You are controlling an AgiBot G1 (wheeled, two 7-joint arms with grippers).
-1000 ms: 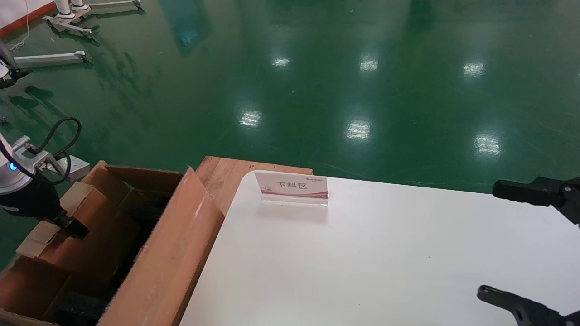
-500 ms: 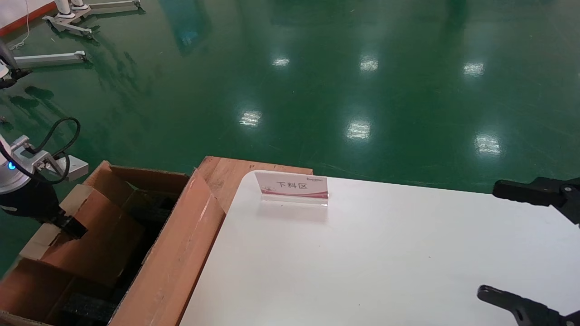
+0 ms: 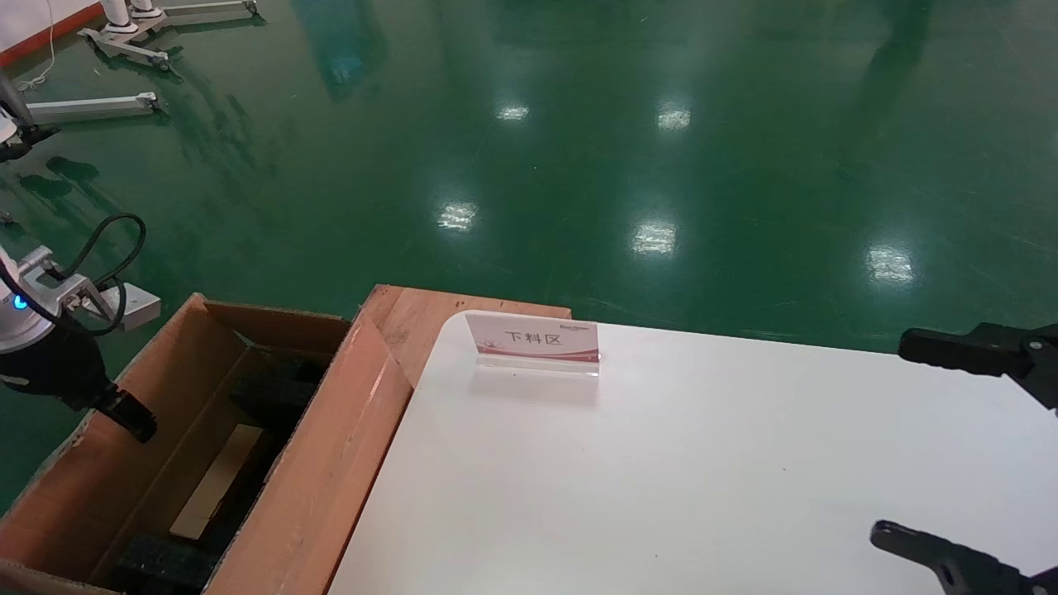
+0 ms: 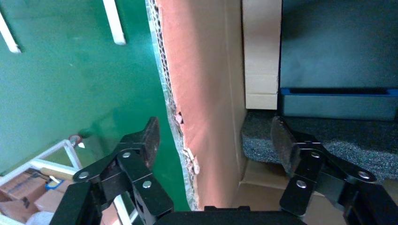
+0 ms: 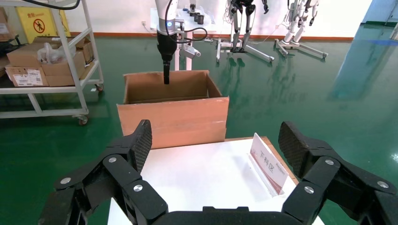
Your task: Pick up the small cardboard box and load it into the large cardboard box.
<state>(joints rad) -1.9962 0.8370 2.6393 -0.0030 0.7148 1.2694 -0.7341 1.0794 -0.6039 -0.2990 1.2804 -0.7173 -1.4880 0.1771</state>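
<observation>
**Head view: small box down inside the carton**

Head view shows the large cardboard box (image 3: 318,463) cut off by the frame's lower edge, its interior partly hidden by the near flap. Only a pale strip of the small cardboard box (image 3: 216,482) is visible, lying on the black foam (image 3: 273,392) below and beyond the left gripper (image 4: 215,140). That pincer straddles the carton's outer wall, spread wide and empty. The right gripper (image 5: 216,147) hangs wide over the white table (image 3: 702,463), well apart.

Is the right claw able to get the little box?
Probably not. The right claw hangs open at the white table's right side, and the small cardboard box lies deep in the large cardboard box, behind its tall flap.
</observation>
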